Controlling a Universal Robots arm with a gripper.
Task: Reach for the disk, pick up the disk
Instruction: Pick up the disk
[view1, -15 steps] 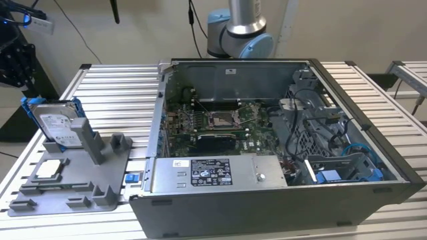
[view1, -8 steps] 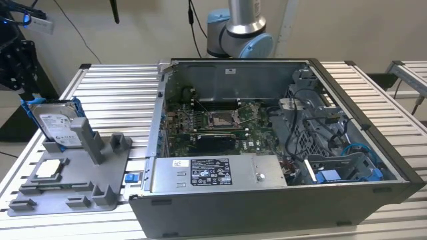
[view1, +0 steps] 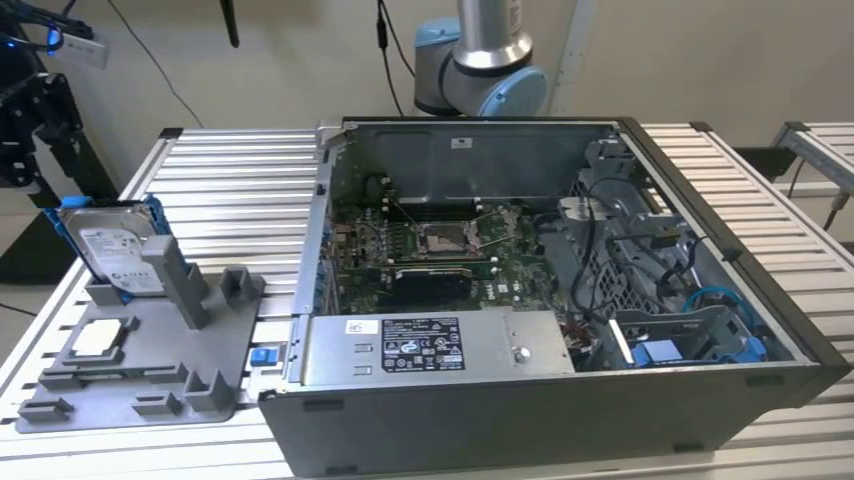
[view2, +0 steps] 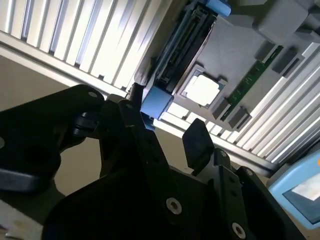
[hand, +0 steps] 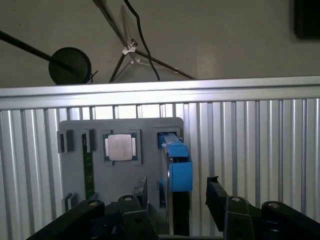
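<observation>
Blue-framed disk (hand: 176, 167) stands on edge in the grey holder (hand: 150, 126), a square chip (hand: 120, 147) lying flat in that holder too; above the holder the gripper (hand: 177, 184) gapes wide, gripping nothing

One disk (view1: 114, 250), one square chip (view1: 102, 340), one grey fixture (view1: 150, 372), one open computer case (view1: 467, 430), one tool (hand: 176, 195)

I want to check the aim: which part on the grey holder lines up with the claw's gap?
The disk, seen edge-on with its blue frame, lines up with the gap of the open claw; the square chip lies off to one side.
</observation>
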